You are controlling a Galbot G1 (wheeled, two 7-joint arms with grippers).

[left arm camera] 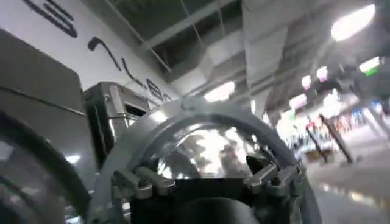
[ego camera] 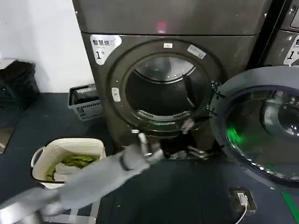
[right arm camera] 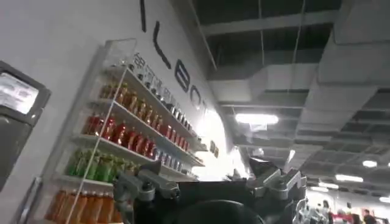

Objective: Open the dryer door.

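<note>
The left arm reaches from the near left across the dark floor point(ego camera: 187, 196), its left gripper point(ego camera: 145, 142) hanging in front of the dryer's lower front, just below the drum opening; whether its jaws are apart or together cannot be told. In the left wrist view that gripper point(left arm camera: 210, 182) points at the domed glass of the dryer door point(left arm camera: 207, 146). The right gripper point(right arm camera: 213, 185) faces a shelf of bottled drinks point(right arm camera: 122, 134), its jaw state equally unclear. Near left on the floor stands a cream laundry basket point(ego camera: 70, 148) holding green and white cloth. A floor socket with a white cable plugged in is near right. The dryer door point(ego camera: 261, 126) stands swung wide open to the right. Behind, the dryer point(ego camera: 168, 28) shows its open drum point(ego camera: 161, 91), a "1" sticker point(ego camera: 103, 46) and a red light point(ego camera: 161, 26). A grey crate point(ego camera: 86, 102) sits beside it
</note>
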